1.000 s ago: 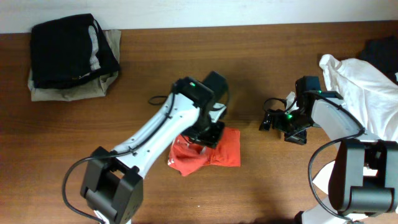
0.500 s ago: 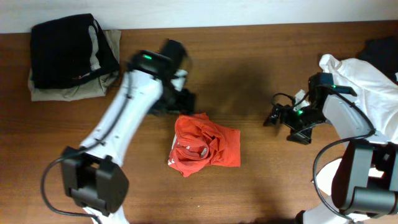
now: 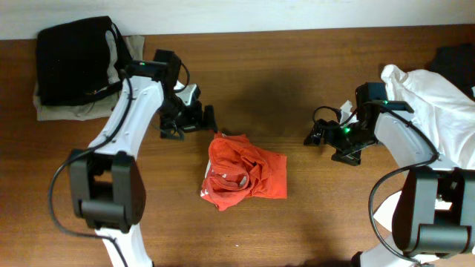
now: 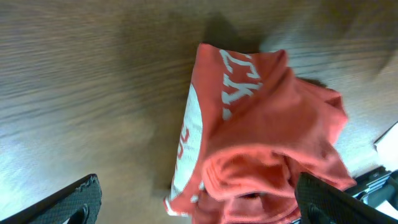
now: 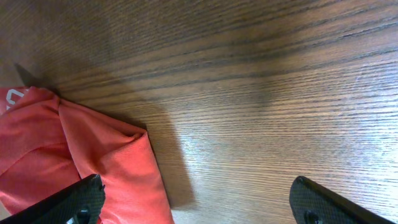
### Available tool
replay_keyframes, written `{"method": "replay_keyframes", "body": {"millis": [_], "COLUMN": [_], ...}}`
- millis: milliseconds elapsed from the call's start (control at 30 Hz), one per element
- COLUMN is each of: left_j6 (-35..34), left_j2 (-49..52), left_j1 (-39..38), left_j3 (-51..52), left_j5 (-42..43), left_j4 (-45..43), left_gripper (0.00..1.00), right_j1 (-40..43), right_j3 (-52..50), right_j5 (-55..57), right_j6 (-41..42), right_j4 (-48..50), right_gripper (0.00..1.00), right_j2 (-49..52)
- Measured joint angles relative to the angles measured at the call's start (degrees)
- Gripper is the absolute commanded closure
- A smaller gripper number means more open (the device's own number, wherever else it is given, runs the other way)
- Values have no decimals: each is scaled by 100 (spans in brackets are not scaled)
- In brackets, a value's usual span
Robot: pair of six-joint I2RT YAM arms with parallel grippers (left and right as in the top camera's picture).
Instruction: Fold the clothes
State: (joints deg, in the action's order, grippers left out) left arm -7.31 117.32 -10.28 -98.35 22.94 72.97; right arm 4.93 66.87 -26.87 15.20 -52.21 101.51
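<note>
Fold stage, orange-red T-shirt (image 3: 245, 176): unheld, between grasps.
Shirt lies as a rumpled, partly folded bundle at the middle of the table (image 3: 297, 222), white print showing, touching neither arm. Left gripper (image 3: 190, 122) hovers just off its far left corner, jaws wide and empty; right gripper (image 3: 326, 146) sits well apart to the right, equally wide and empty. Black-on-khaki stack (image 3: 78, 63) far left; white garment (image 3: 430, 104) far right. Judged next: pinch a loose edge, then square the bundle.
</note>
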Motion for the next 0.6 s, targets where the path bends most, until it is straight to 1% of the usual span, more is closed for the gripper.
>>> {"method": "replay_keyframes", "body": {"millis": [100, 233, 300, 333, 433, 467, 500, 533, 567, 600], "left_j6": [79, 328, 372, 409, 470, 474, 481, 490, 487, 466], "left_j2": [308, 382, 385, 387, 409, 411, 411, 411, 413, 413], "left_j1": [-9, -20, -72, -125, -332, -391, -452, -511, -568, -608], "left_j3": [33, 35, 35, 35, 37, 37, 37, 37, 37, 37], "left_j5": [142, 544, 654, 691, 752, 758, 772, 778, 787, 802], "left_j4": [-37, -39, -61, -90, -149, -149, -149, -146, -146, -142], "left_gripper": [3, 4, 11, 20, 28, 33, 40, 52, 61, 74], "right_j1": [0, 0, 0, 0, 0, 0, 0, 0, 0, 0], "right_j3": [0, 0, 0, 0, 0, 0, 0, 0, 0, 0], "right_j5": [0, 0, 0, 0, 0, 0, 0, 0, 0, 0], "right_j6": [2, 4, 2, 2, 2, 0, 2, 2, 0, 0], "right_j4": [-4, 4, 4, 4, 4, 4, 4, 2, 0, -2], "right_gripper": [1, 1, 1, 1, 1, 1, 1, 1, 1, 1], "right_j2": [0, 0, 0, 0, 0, 0, 0, 0, 0, 0]}}
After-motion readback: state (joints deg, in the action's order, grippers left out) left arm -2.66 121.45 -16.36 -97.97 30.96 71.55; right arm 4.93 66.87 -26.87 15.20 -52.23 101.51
